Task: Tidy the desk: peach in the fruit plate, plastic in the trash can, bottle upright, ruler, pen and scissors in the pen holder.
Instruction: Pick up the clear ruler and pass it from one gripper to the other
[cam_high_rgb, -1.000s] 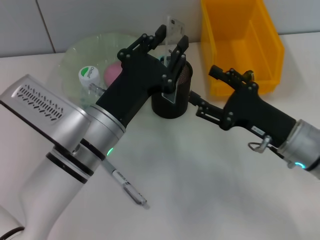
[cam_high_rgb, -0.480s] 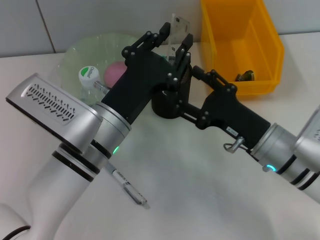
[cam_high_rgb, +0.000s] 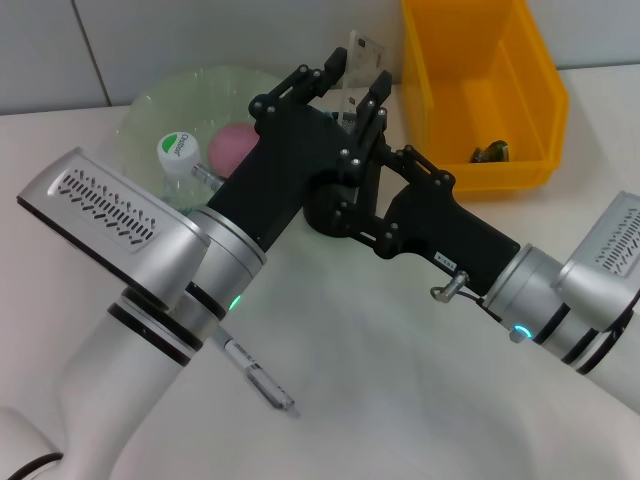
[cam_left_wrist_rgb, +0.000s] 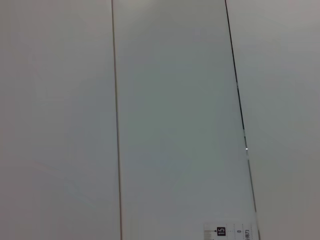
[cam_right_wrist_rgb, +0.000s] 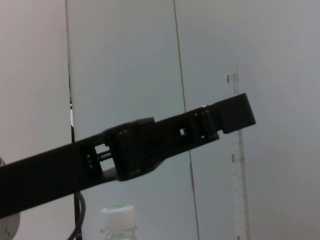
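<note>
Left gripper (cam_high_rgb: 352, 85) hovered over the black pen holder (cam_high_rgb: 322, 208), fingers closed on the clear ruler (cam_high_rgb: 357, 58) (held up in the air). Right gripper (cam_high_rgb: 362, 205) reached in beside it; can't tell its fingers.

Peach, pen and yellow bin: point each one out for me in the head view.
peach (cam_high_rgb: 230, 146), head view, on its pink top inside the green plate.
pen (cam_high_rgb: 258, 380), head view, on the middle of its barrel.
yellow bin (cam_high_rgb: 545, 78), head view, on its right wall.
</note>
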